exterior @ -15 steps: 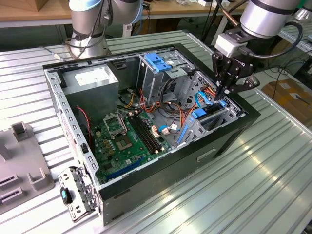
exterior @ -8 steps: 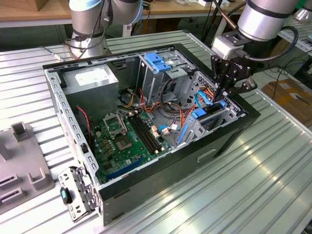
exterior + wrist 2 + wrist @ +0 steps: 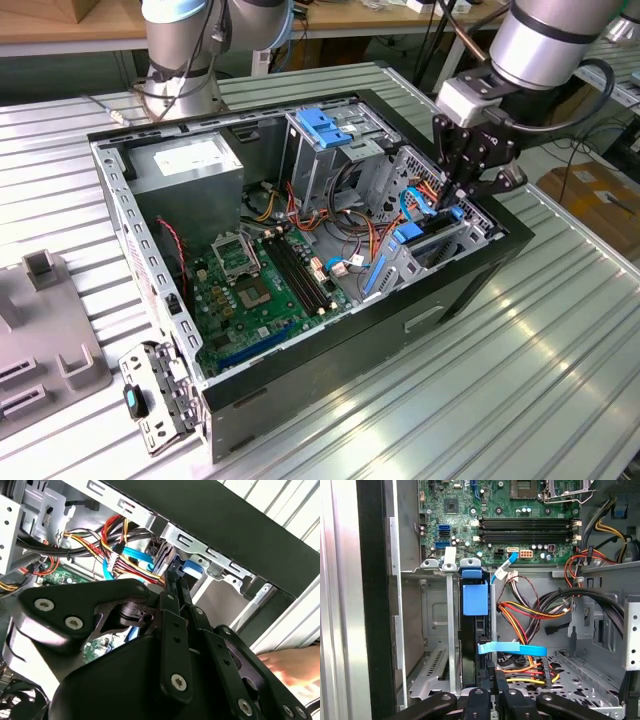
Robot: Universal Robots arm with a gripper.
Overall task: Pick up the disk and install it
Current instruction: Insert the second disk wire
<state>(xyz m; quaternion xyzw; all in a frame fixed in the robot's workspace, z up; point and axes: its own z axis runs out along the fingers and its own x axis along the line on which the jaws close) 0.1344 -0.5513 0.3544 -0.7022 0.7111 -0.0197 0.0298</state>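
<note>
Tool fingers pinched on disk edge, upright in bay; lower body hidden

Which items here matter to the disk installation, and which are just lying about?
In the job: disk, standing in the drive bay; gripper at it; computer case.
Lying about: power supply, grey fixture, cardboard box.
</note>
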